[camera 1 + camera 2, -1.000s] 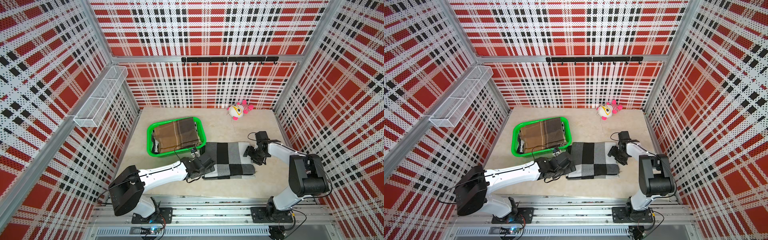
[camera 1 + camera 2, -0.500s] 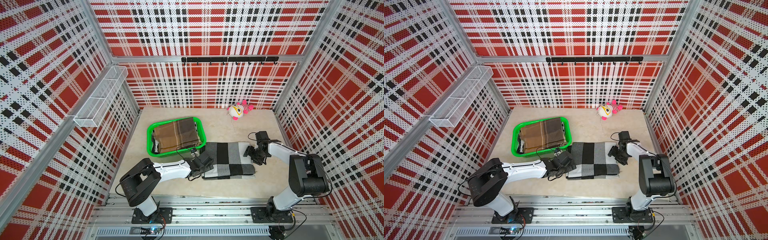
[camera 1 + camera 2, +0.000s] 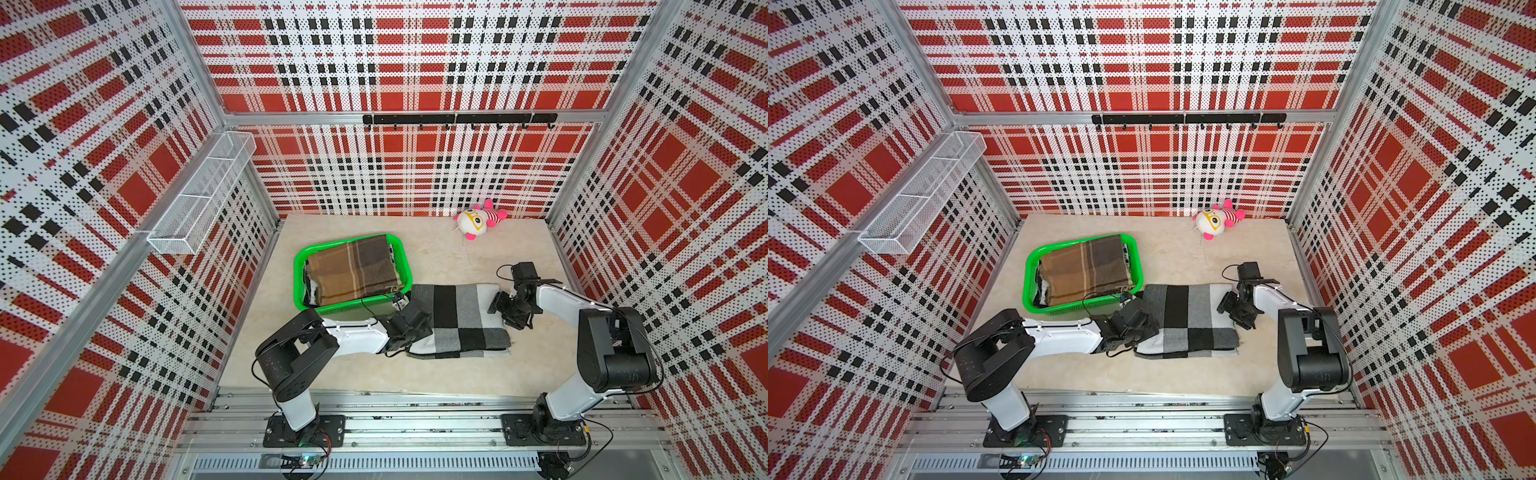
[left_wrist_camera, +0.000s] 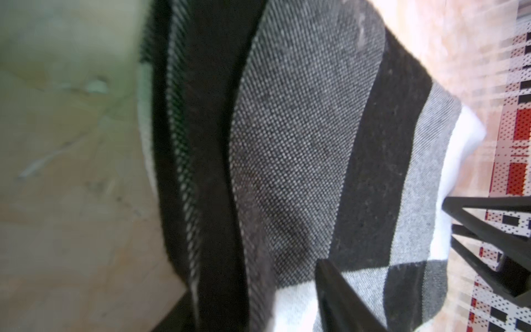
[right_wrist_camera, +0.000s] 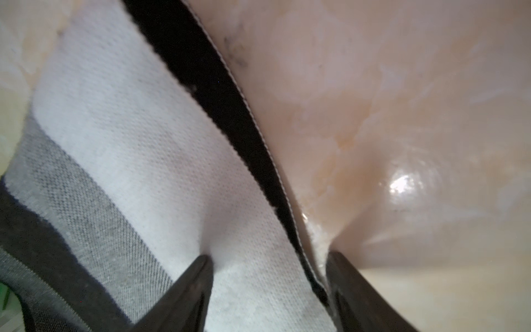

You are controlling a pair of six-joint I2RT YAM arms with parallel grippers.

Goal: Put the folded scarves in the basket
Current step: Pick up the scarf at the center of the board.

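Observation:
The folded scarf (image 3: 457, 320) (image 3: 1187, 322), checked in grey, black and white, lies flat on the table just right of the green basket (image 3: 300, 282) (image 3: 1029, 282). A brown plaid cloth (image 3: 353, 270) fills the basket. My left gripper (image 3: 415, 326) (image 3: 1144, 322) lies low at the scarf's left end. In the left wrist view it (image 4: 253, 276) is closing on bunched scarf fabric (image 4: 301, 143). My right gripper (image 3: 500, 307) (image 3: 1227, 307) is at the scarf's right end. In the right wrist view it (image 5: 268, 255) is open astride the scarf's white edge (image 5: 143, 129), one finger denting the cloth.
A pink and white plush toy (image 3: 478, 218) lies at the back right by the wall. A white wire-mesh rack (image 3: 203, 195) hangs on the left wall, and a black hook rail (image 3: 457, 119) runs along the back wall. Plaid walls close in three sides.
The left arm's elbow has swung in toward the scarf, and the left jaws have narrowed from wide open onto the scarf's end. The right jaws have narrowed slightly; that arm has stayed in place.

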